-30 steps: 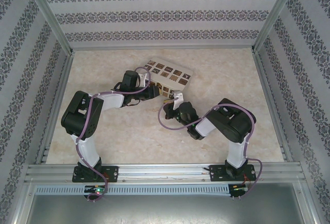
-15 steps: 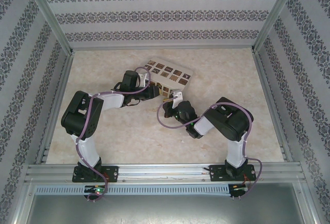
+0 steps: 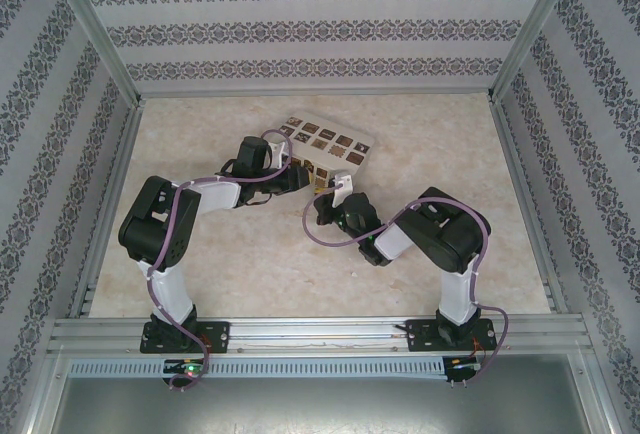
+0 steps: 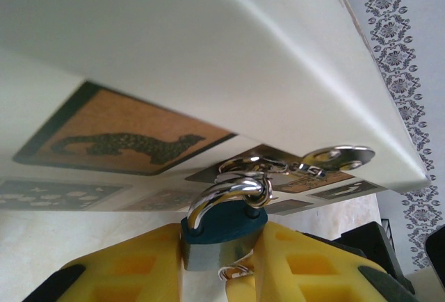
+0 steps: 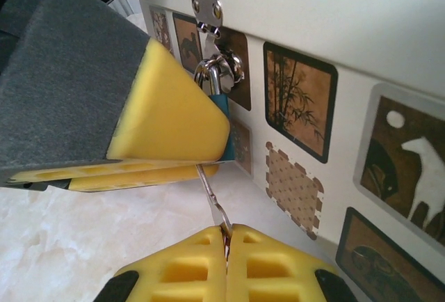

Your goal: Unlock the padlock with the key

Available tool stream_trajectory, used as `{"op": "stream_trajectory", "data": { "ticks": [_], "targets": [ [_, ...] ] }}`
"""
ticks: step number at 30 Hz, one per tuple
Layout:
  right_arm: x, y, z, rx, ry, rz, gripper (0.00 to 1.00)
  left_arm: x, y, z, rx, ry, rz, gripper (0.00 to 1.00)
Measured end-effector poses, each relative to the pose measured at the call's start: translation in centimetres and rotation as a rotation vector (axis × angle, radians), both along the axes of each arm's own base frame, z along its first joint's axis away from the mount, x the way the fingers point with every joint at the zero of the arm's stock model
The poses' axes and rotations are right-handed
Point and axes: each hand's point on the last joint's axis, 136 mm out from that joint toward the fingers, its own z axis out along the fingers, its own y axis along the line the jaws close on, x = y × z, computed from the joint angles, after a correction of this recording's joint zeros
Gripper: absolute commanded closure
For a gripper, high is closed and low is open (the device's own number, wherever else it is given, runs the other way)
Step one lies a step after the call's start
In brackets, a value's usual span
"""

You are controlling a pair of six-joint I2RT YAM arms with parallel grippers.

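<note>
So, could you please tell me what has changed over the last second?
The right gripper, shut on the thin silvery key, edged toward the small blue padlock hanging on the cream picture-tiled box. The left gripper kept its clamp on the padlock; the box stayed put.

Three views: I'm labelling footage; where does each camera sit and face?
Top external: above, behind the bases, looking down; left tool and right tool meet at the cream box.
Left wrist: behind the left tool, facing the box's tiled side; it clamps the padlock.
Right wrist: behind the right tool, facing that side; it pinches the key.
Both wrists share the padlock.
</note>
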Motion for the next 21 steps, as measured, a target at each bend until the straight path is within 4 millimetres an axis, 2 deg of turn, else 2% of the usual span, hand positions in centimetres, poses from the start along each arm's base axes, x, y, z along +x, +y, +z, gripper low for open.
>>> {"op": "stream_trajectory", "data": {
  "ticks": [9, 21],
  "targets": [
    [-0.1, -0.2, -1.4, -0.020, 0.028, -0.005, 1.00, 0.0, 0.0, 0.0, 0.000, 0.000, 0.000, 0.72],
    [0.2, 0.0, -1.0, -0.012, 0.020, -0.005, 1.00, 0.0, 0.0, 0.0, 0.000, 0.000, 0.000, 0.72]
  ]
}}
